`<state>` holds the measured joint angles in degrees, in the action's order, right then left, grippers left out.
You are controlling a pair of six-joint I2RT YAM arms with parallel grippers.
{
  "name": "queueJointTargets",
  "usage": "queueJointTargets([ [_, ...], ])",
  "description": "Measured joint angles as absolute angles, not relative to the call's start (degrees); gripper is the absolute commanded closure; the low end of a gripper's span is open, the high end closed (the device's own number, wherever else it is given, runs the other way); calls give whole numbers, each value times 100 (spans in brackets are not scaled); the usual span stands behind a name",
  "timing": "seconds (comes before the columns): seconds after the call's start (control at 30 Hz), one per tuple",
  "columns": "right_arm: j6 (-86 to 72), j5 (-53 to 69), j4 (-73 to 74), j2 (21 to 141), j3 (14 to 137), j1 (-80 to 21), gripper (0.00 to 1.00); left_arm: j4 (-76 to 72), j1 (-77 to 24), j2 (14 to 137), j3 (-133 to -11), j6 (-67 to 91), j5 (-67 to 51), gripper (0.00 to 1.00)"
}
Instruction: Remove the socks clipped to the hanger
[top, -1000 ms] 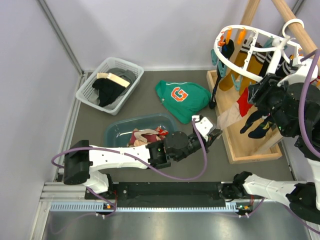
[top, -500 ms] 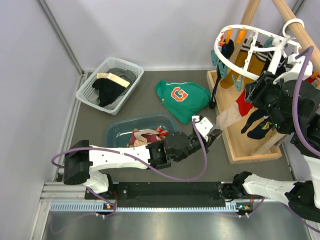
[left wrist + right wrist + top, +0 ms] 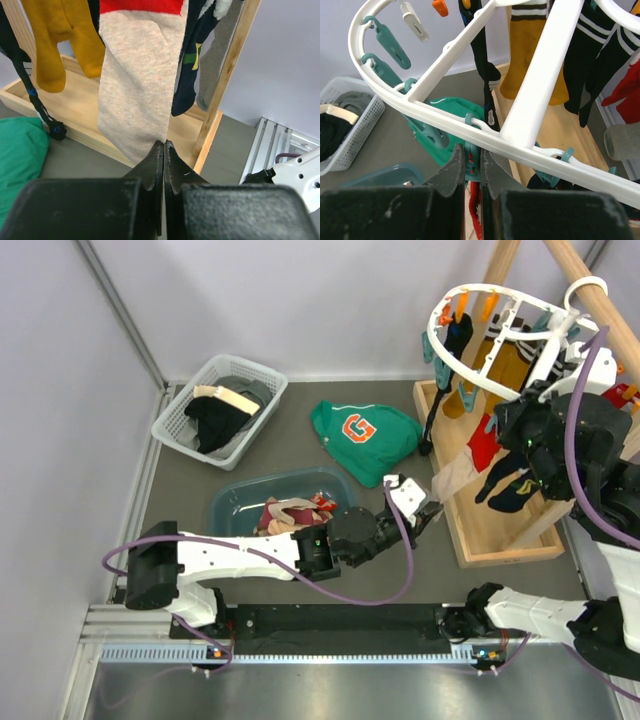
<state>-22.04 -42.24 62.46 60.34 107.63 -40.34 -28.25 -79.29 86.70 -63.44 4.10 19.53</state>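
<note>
**Top external view.** The large white plastic oval hanger (image 3: 470, 350) hangs tilted from the pale wooden pole stand (image 3: 495, 530), above the stand's tray base. The assorted fabric socks (image 3: 500, 365) hang from it toward the tray, long axes pointing down. The right gripper (image 3: 503, 425) is at the hanger's lower rim over the tray, just above a red sock (image 3: 485, 445). The left gripper (image 3: 432, 508) is held well above the table just outside the tray's wall, and the toe of a long beige sock (image 3: 452, 478) is stretched through the air above that wall to its fingertips. Bare grey table lies between the tray and a crumpled green sweatshirt (image 3: 365, 435).

**Left wrist view.** The left gripper (image 3: 163, 146) has its jaws pressed together, tips at the lower edge of the beige sock (image 3: 137, 90). The fabric is caught between them. The sock is drawn at a slant toward the gripper in front of the tray's wooden wall (image 3: 80, 145). It sits between a mustard sock (image 3: 60, 45) and a dark navy sock (image 3: 192, 60).

**Right wrist view.** The right gripper (image 3: 471, 152) is closed tight on a teal clip (image 3: 471, 161) under the hanger's rim (image 3: 420, 102), directly over the red sock (image 3: 476, 212). A white crossbar (image 3: 540, 85) runs steeply up from the rim beside the fingers. Black (image 3: 482, 55), mustard (image 3: 530, 55) and striped socks dangle over the tray floor (image 3: 560, 135), well apart from the fingers.
</note>
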Motion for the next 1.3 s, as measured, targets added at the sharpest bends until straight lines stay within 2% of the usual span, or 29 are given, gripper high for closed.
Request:
queueJointTargets([
  [0.37, -2215, -4171, 6130, 5892, 10683, -4036, 100, -2823, -7944, 8320, -5848, 467, 2416, 100],
  [0.6, -2268, -4021, 5924, 5782, 10597, -4036, 100, -2432, -7918, 7446, -4998, 902, 3470, 100],
  [0.8, -2311, -3972, 5776, 5684, 10471, -4036, 100, -1275, -7609, 6298, -4488, 1824, 4482, 100],
  [0.97, -2318, -3933, 5695, 5671, 10385, -4034, 100, -91, -6689, 5505, -4080, 3072, 4772, 100],
  [1.07, -2318, -3913, 5653, 5673, 10379, -4036, 100, 526, -6224, 5336, -3752, 3758, 4753, 100],
  [1.3, -2314, -3887, 5579, 5669, 10353, -4036, 100, 2110, -6025, 5586, -3533, 5564, 4917, 99],
])
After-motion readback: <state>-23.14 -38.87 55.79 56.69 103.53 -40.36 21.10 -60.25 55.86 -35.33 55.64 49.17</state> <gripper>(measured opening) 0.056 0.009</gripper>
